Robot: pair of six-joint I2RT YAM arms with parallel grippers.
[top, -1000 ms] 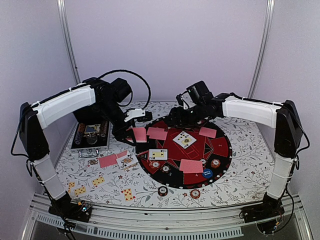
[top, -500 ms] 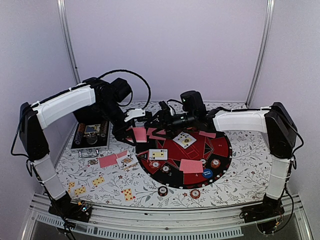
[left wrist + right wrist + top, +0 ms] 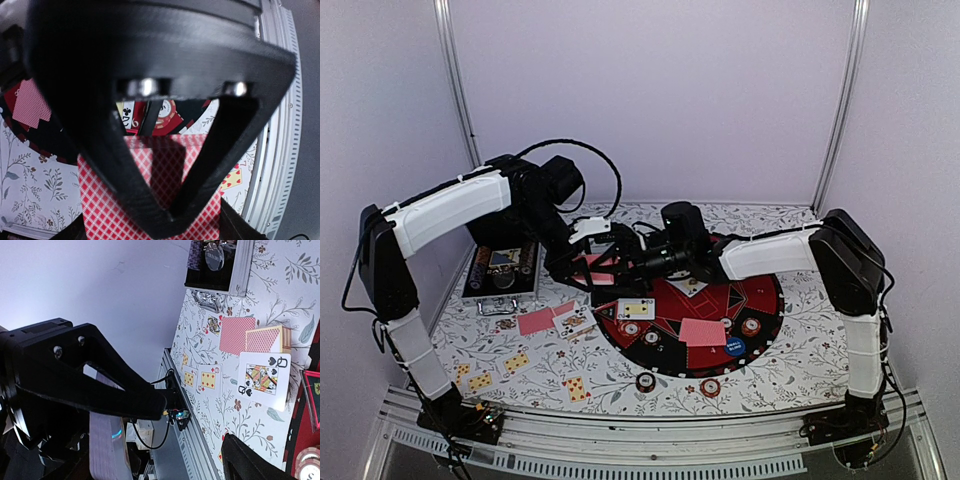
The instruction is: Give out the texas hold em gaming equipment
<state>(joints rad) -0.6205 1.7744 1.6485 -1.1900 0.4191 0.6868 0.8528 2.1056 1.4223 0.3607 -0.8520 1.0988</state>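
My left gripper (image 3: 590,264) is shut on a small stack of pink-red-backed cards (image 3: 602,268), held above the mat's far left edge. In the left wrist view a finger of my right gripper makes a V (image 3: 167,220) over the checked card back (image 3: 102,202). My right gripper (image 3: 623,262) reaches across the mat and is open, right at those cards; its jaws (image 3: 200,432) stand wide apart around them, not yet closed. On the black-and-red mat (image 3: 765,292) lie a face-down card (image 3: 703,332), a face-up card (image 3: 636,308), several chips (image 3: 750,325) and a blue button disc (image 3: 735,348).
The silver case (image 3: 502,270) stands at the far left, also in the right wrist view (image 3: 215,265). Loose cards lie on the floral cloth: a pink back (image 3: 535,321), a queen of spades (image 3: 262,377), diamond cards (image 3: 207,380). Two chips (image 3: 646,381) sit near the front edge.
My right arm has swung left from the mat's far side until its open gripper is at the cards in the left gripper. The left arm has stayed still.
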